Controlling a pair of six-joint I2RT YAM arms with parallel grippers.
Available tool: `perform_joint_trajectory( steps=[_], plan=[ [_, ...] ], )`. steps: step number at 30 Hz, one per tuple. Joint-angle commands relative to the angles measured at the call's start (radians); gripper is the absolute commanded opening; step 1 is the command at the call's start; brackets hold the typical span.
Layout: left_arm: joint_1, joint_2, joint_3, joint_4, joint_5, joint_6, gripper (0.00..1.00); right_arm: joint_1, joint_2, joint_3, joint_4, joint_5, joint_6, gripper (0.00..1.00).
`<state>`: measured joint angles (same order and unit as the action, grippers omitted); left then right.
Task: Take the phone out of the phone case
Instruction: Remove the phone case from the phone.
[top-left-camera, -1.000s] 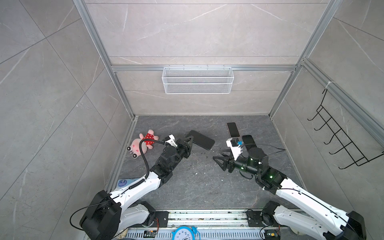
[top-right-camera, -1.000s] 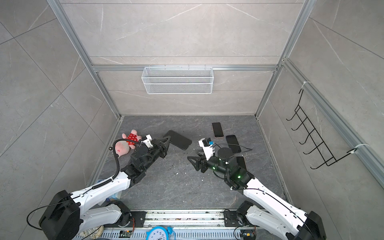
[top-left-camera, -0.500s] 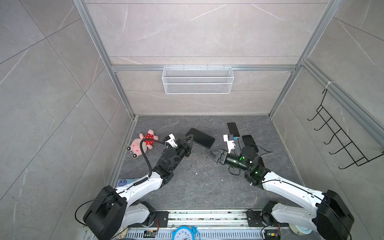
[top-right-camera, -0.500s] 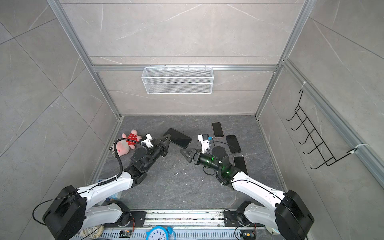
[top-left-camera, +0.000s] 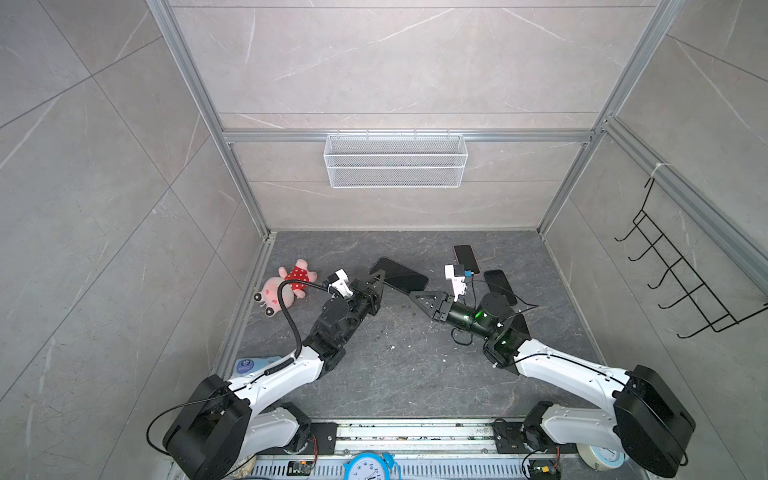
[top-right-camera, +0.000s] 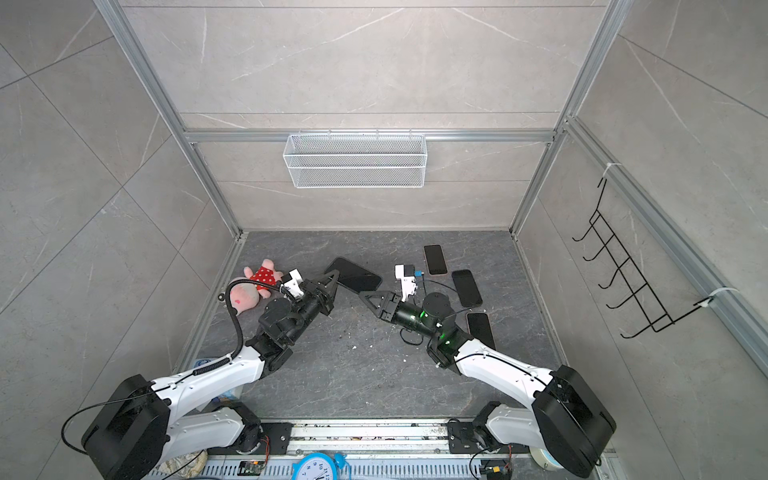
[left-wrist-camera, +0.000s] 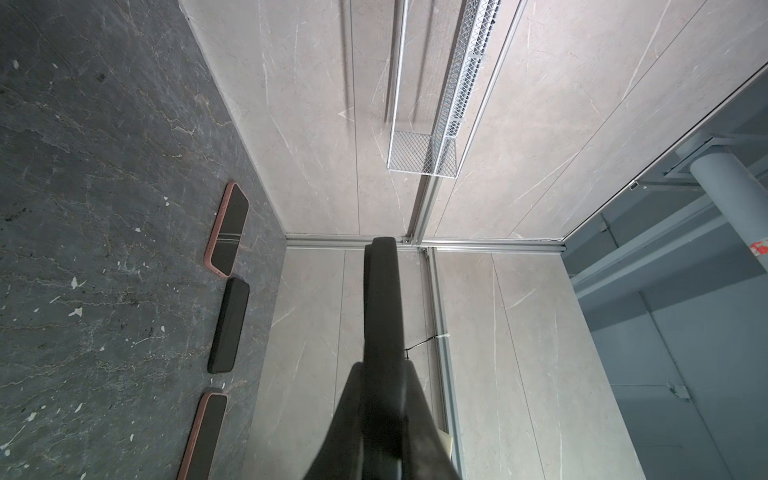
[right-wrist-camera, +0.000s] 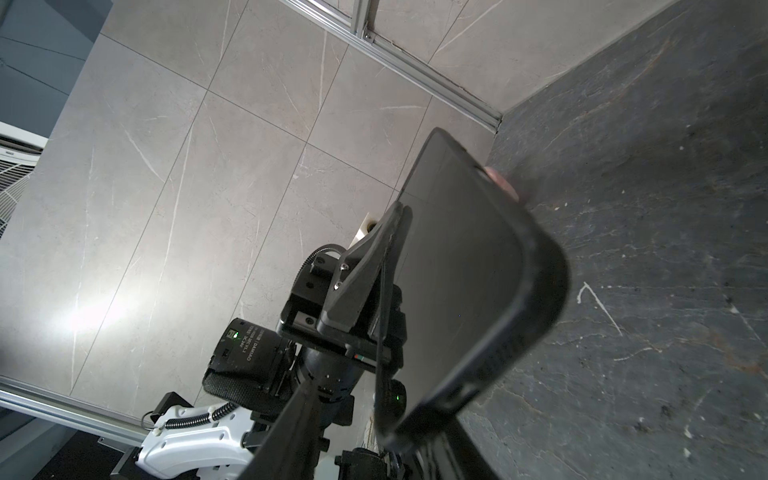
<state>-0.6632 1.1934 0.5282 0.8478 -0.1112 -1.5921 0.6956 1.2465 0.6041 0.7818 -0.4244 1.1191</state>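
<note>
Phone: phone (right-wrist-camera: 457, 266) sits in black phone case (right-wrist-camera: 544, 286), screen dark. Held clear of floor (top-left-camera: 395, 374), tilted, mid-scene toward far side, btwn the two grippers.
L gripper: L gripper (top-left-camera: 379, 276) clamped tight on case's left end, one finger on screen side, other behind. Phone sticks out to the right from it.
R gripper: R gripper (top-left-camera: 412, 294) reaches in from the right, tips at case's near-right corner. In R wrist view that corner lies btwn its fingers (right-wrist-camera: 286, 424); can't tell if they press on it or only straddle it.
Right side of floor: pink-cased phone (top-left-camera: 465, 255) farthest, black phone (top-left-camera: 496, 280) nearer, third pink-cased phone (left-wrist-camera: 203, 436) nearest. All flat, in a row, apart from each other.
Left side of floor: plush pig (top-left-camera: 286, 286) in red dotted dress, by left wall, near L arm's wrist.
Back wall: white wire basket (top-left-camera: 395, 160).
Right wall: black hook rack (top-left-camera: 681, 282).
Near edge: blue clock (top-left-camera: 368, 467).
</note>
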Motion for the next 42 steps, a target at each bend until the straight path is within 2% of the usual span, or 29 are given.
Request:
perform_joint_trajectory(
  steps=[1,8,21,30,32,34,36,38,42],
  plan=[
    [-0.003,-0.035,0.011,0.107,-0.025,0.028,0.0,0.004,-0.004,-0.02,0.076,-0.029,0.025,0.41],
    [-0.005,-0.031,0.011,0.107,-0.034,0.032,0.0,0.01,-0.004,-0.032,0.083,-0.037,0.03,0.37],
    [-0.012,-0.033,0.013,0.084,-0.046,0.04,0.0,0.011,0.019,-0.03,0.09,-0.037,0.026,0.17],
    [-0.015,-0.07,0.042,-0.024,-0.033,0.045,0.0,0.011,-0.034,-0.012,-0.076,-0.009,-0.11,0.07],
    [-0.017,-0.075,0.041,-0.024,-0.036,0.051,0.0,0.011,-0.034,-0.002,-0.084,-0.014,-0.116,0.09],
    [-0.017,-0.078,0.038,-0.017,-0.04,0.056,0.0,0.011,-0.028,0.003,-0.053,-0.041,-0.102,0.27],
    [-0.017,-0.077,0.035,-0.009,-0.045,0.058,0.0,0.011,-0.024,-0.003,-0.026,-0.045,-0.082,0.37],
    [-0.017,-0.073,0.035,-0.001,-0.045,0.059,0.0,0.011,-0.025,-0.016,0.002,-0.03,-0.06,0.39],
    [-0.022,-0.066,0.027,0.026,-0.046,0.057,0.0,0.011,-0.009,-0.022,0.037,-0.02,-0.021,0.38]
  ],
)
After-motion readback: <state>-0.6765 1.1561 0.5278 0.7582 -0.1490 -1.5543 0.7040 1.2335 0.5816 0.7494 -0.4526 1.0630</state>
